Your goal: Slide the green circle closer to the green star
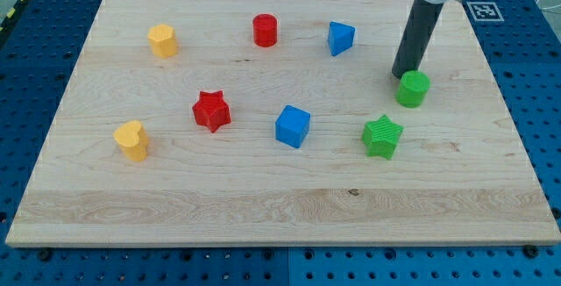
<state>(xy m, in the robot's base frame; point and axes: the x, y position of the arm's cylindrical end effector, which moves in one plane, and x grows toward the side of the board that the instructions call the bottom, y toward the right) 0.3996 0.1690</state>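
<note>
The green circle is a short green cylinder at the view's right on the wooden board. The green star lies just below and slightly left of it, a small gap apart. My tip is the lower end of a dark rod that comes down from the view's top right. It stands right at the green circle's upper left edge, touching it or nearly so.
A blue cube lies left of the green star. A red star, a red cylinder, a blue triangular block, a yellow hexagon and a yellow heart-like block are spread further left.
</note>
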